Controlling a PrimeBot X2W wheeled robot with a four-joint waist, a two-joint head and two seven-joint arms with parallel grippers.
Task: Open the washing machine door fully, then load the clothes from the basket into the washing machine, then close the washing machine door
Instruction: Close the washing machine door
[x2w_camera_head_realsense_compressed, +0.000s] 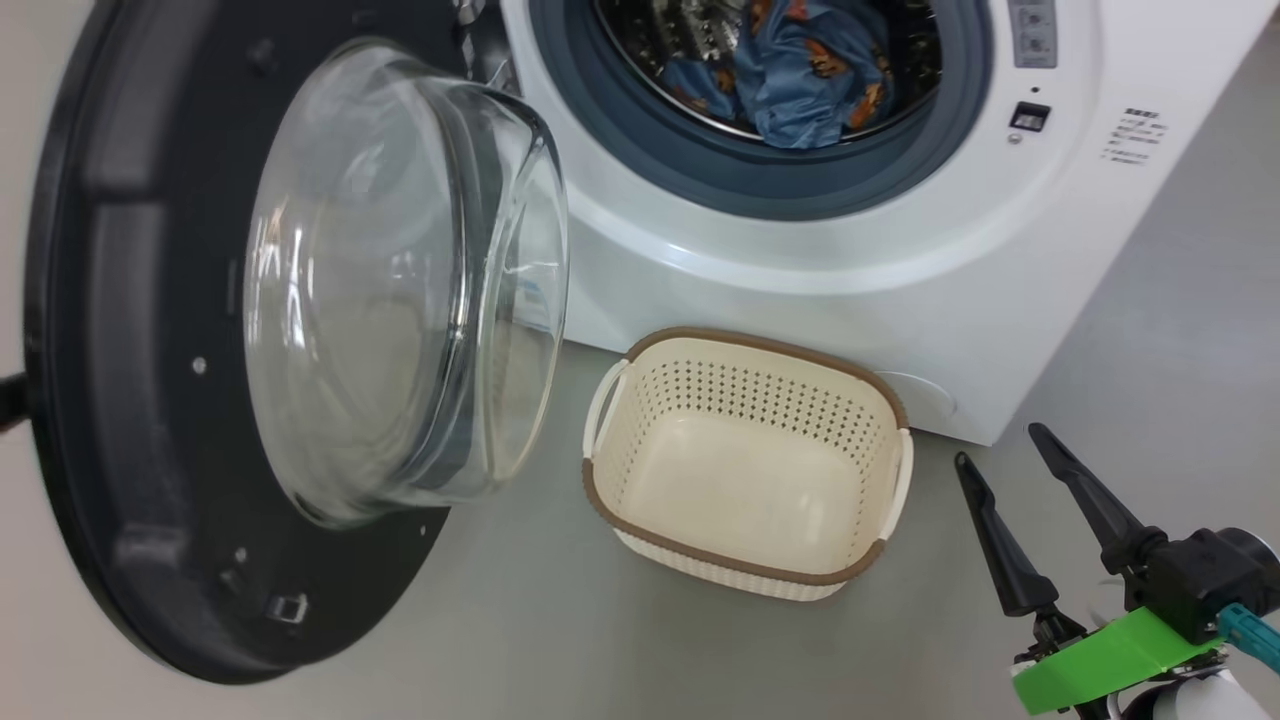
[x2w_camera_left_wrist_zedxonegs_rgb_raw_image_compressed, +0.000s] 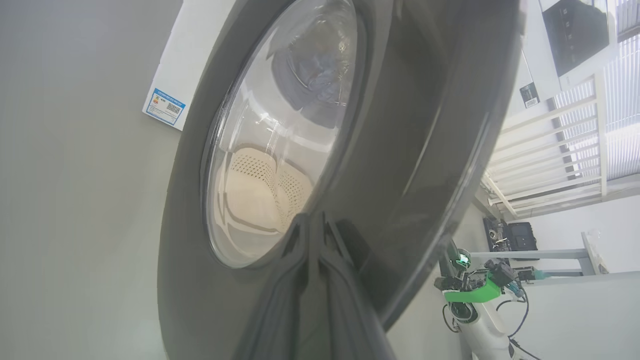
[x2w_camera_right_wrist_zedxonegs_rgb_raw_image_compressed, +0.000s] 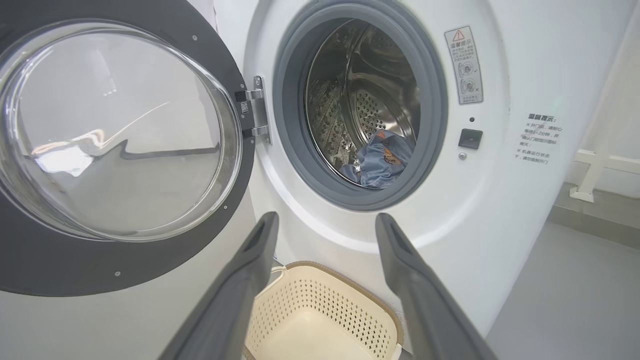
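right end effector (x2w_camera_head_realsense_compressed: 1000, 445) (x2w_camera_right_wrist_zedxonegs_rgb_raw_image_compressed: 326, 220): fingers spread wide, nothing between them, hanging above the grey floor (x2w_camera_head_realsense_compressed: 1150, 350).

small cream-white perforated plastic basket with a brown woven-look rim (x2w_camera_head_realsense_compressed: 760, 400) (x2w_camera_right_wrist_zedxonegs_rgb_raw_image_compressed: 320, 310) stands on the floor just left of and ahead of that end effector, not touching it. in the right wrist view it shows low between the two fingers, just beside the front of the machine.

big white boxy front-loading washing machine (x2w_camera_head_realsense_compressed: 850, 290) (x2w_camera_right_wrist_zedxonegs_rgb_raw_image_compressed: 500, 200) is straight ahead of the right end effector. we see the light-blue fabric clothes with orange-brown bear prints (x2w_camera_head_realsense_compressed: 790, 80) (x2w_camera_right_wrist_zedxonegs_rgb_raw_image_compressed: 380, 160) bunched low in the shiny perforated steel drum (x2w_camera_right_wrist_zedxonegs_rgb_raw_image_compressed: 360, 90), inside the grey rubber gasket (x2w_camera_right_wrist_zedxonegs_rgb_raw_image_compressed: 295, 125).

large round glossy black washing machine door with a bulging clear glass window (x2w_camera_head_realsense_compressed: 120, 300) (x2w_camera_right_wrist_zedxonegs_rgb_raw_image_compressed: 125, 270) (x2w_camera_left_wrist_zedxonegs_rgb_raw_image_compressed: 400, 150) is swung out on its metal hinge (x2w_camera_right_wrist_zedxonegs_rgb_raw_image_compressed: 257, 115), well to the left of the right end effector.

left end effector (x2w_camera_left_wrist_zedxonegs_rgb_raw_image_compressed: 312, 220): fingers narrow, tips all but together, gripping nothing. the tips sit right at the door's outer black face, just below the glass in its own view. we can't tell if they touch it.
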